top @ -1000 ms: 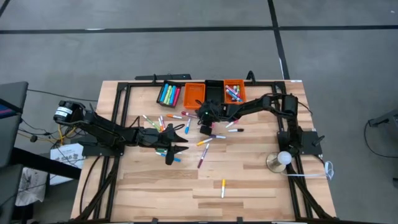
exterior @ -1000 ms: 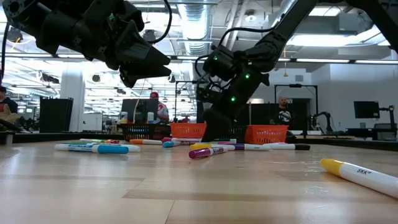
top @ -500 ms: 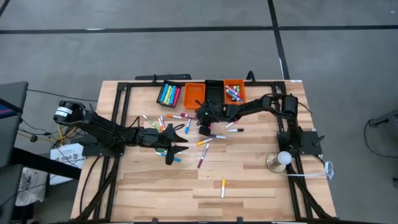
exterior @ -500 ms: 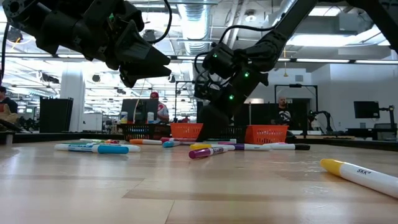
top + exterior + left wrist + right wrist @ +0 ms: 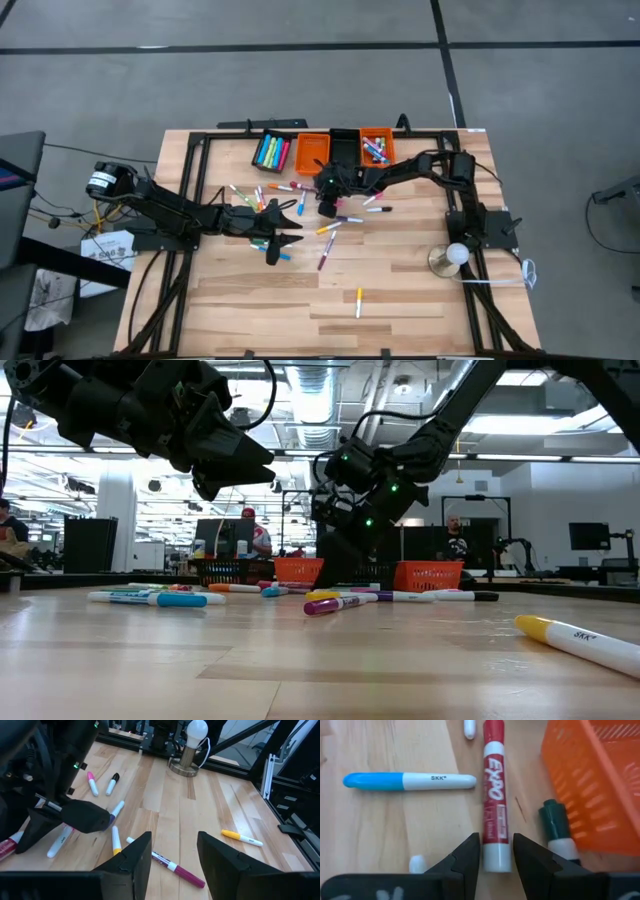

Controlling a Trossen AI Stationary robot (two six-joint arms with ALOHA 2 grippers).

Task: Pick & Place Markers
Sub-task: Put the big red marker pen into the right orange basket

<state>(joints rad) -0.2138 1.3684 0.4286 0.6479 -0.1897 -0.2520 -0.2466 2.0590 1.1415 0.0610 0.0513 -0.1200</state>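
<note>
Markers point(image 5: 330, 228) in pink, blue, orange and yellow lie scattered mid-table, one yellow stray point(image 5: 359, 300) near the front; some already fill the small orange and black bins point(image 5: 377, 148) at the back, so I'd judge most sorting is left. Right gripper point(image 5: 496, 851) straddles a red Expo marker point(image 5: 495, 795) beside an orange bin, jaws apart, not yet clamped. Left gripper point(image 5: 174, 851) hovers open and empty.
</note>
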